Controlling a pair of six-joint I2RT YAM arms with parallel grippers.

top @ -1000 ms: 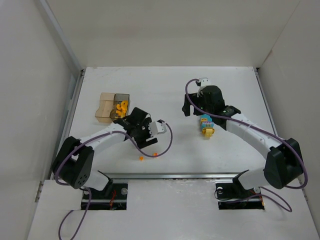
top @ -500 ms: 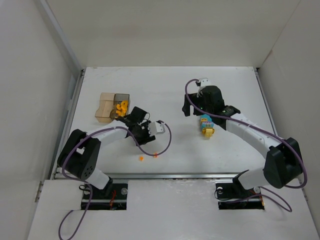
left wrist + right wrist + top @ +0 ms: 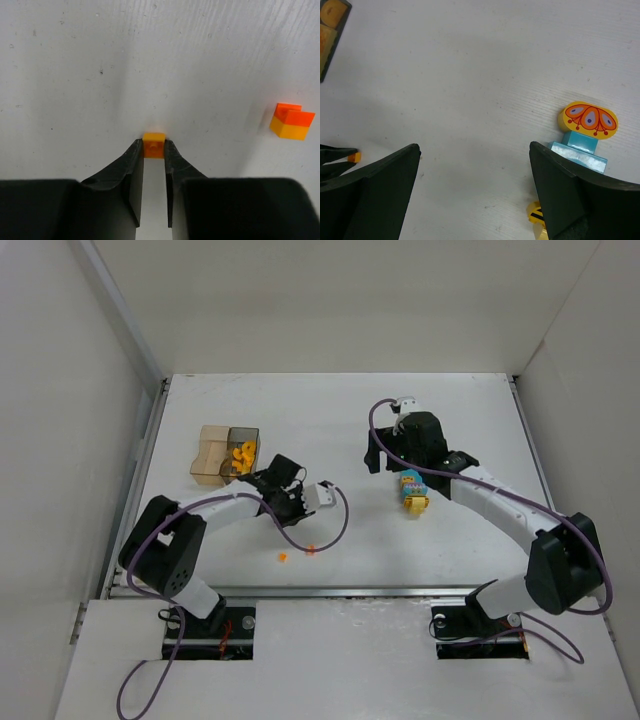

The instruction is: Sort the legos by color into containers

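At the far left, the left arm (image 3: pixel 215 508): folded low from its base, stretched right and forward over the table (image 3: pixel 330 420), wrist bent down. Just left of and beyond that wrist, the containers (image 3: pixel 227 432), joined side by side. In the dark box (image 3: pixel 248 432), a heap of yellow-orange legos (image 3: pixel 240 455); in the tan box (image 3: pixel 205 455), cannot tell. Clamps the left gripper (image 3: pixel 153 150) on a tiny orange brick (image 3: pixel 154 143), pinched between the very fingertips (image 3: pixel 136 150), jaws nearly together, low at the table. To the right in the left wrist view, well apart from the jaws, a two-tone piece (image 3: pixel 291 121), red-orange over orange. From above, near the front edge, an orange piece (image 3: pixel 283 557) and a red piece (image 3: pixel 311 549) close together; cannot match either to the two-tone one with certainty. Further right, holds the right gripper (image 3: pixel 474 147) above the table, jaws wide apart and gripping nothing. Just beside its right finger (image 3: pixel 565 190), a stack: a cyan brick (image 3: pixel 578 151) under a yellow oval (image 3: pixel 590 119) with an orange pattern. At the far right, the right arm (image 3: pixel 500 505), arched from its base toward the table's middle.
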